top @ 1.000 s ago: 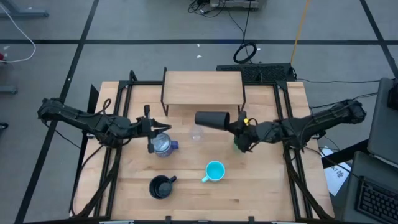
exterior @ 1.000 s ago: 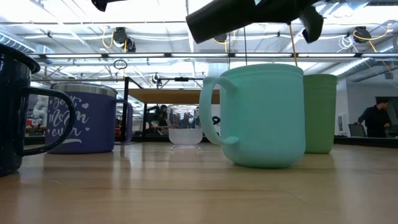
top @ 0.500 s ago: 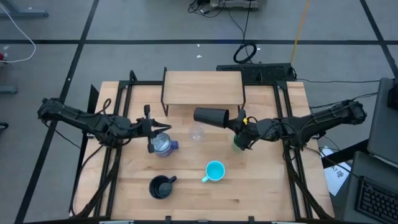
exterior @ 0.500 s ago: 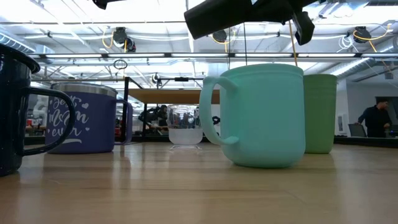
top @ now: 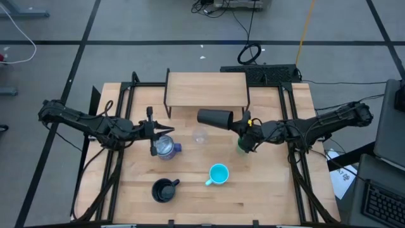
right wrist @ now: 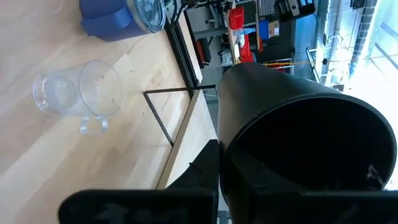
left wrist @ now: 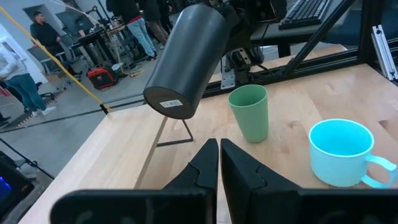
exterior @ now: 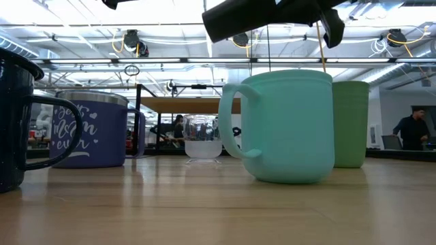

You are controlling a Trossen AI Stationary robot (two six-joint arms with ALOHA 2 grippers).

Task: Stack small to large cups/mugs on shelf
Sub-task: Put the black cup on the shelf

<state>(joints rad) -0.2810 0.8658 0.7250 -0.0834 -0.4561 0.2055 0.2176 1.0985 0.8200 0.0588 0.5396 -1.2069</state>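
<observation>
My right gripper (top: 236,123) is shut on the tall black tumbler (top: 214,118), which lies on its side in the air in front of the shelf (top: 206,88); it also shows in the low view (exterior: 238,19). The green cup (top: 242,146) stands under the right arm. The clear glass (top: 200,135), the cyan mug (top: 218,173), the dark handled mug (top: 164,190) and the blue-purple mug (top: 166,148) stand on the table. My left gripper (top: 163,130) is shut and empty, just beyond the blue-purple mug. My right gripper holds the tumbler at its open rim (right wrist: 229,155), one finger (right wrist: 208,165) on the outside of the wall; the other is lost in the dark inside. The fingers come level from the table's right. The tumbler is lifted clear, on its side, base toward the left.
The shelf's thin black legs (right wrist: 159,117) stand just beyond the glass. The table's near half holds the cyan mug (exterior: 286,126) and the dark mug (exterior: 13,122). People move in the room behind the table.
My right gripper has stayed about where it was with the tumbler, which stays on its side and clear of the table.
</observation>
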